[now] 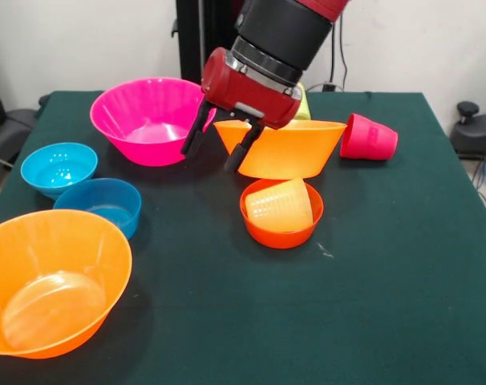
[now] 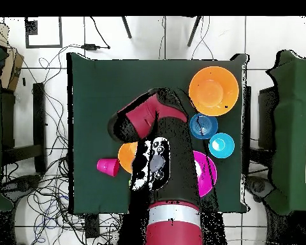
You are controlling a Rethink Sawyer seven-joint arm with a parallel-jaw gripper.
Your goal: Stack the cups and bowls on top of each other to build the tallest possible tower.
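Observation:
My gripper [image 1: 221,144] is open, with its fingers in the air in front of a large orange bowl [image 1: 295,148], also seen in the overhead view [image 2: 125,155]. In front of it a small red-orange bowl [image 1: 281,228] holds a ribbed pale yellow cup [image 1: 281,204] lying on its side. A red-pink cup [image 1: 370,138] [image 2: 107,167] lies on its side to the right. A lime green cup [image 1: 304,103] peeks out behind my wrist. The magenta bowl [image 1: 147,120] [image 2: 206,173] stands left of the gripper. The orange cup is hidden.
A light blue bowl [image 1: 58,167] [image 2: 221,145] and a darker blue bowl [image 1: 103,204] [image 2: 203,126] stand at the left. The second large orange bowl [image 1: 54,281] [image 2: 213,90] stands at the front left corner. The table [image 1: 403,281] is dark green.

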